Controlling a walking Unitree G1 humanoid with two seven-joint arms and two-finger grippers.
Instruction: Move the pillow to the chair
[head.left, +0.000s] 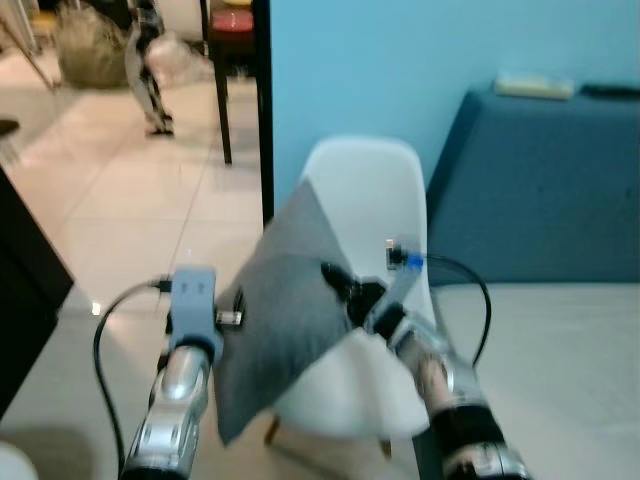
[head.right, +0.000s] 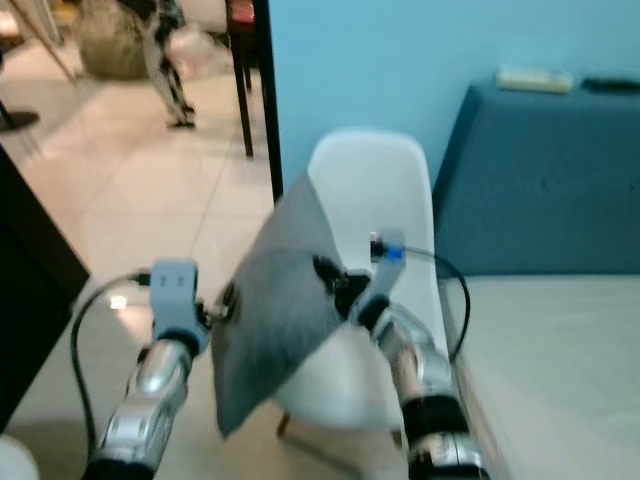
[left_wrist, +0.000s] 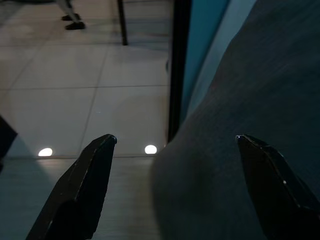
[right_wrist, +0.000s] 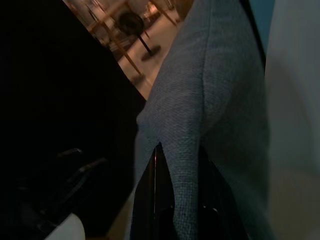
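With the square grey fabric pillow (head.left: 285, 315) hanging just before the white moulded plastic chair (head.left: 375, 205), pinched by the right gripper (head.left: 338, 277) while the left gripper (left_wrist: 175, 150) stands spread, delivery is under way; next, lower it onto the seat.

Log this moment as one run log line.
phase: carry | pillow: held in air before white chair | right gripper: pinching pillow edge | left gripper: open beside pillow
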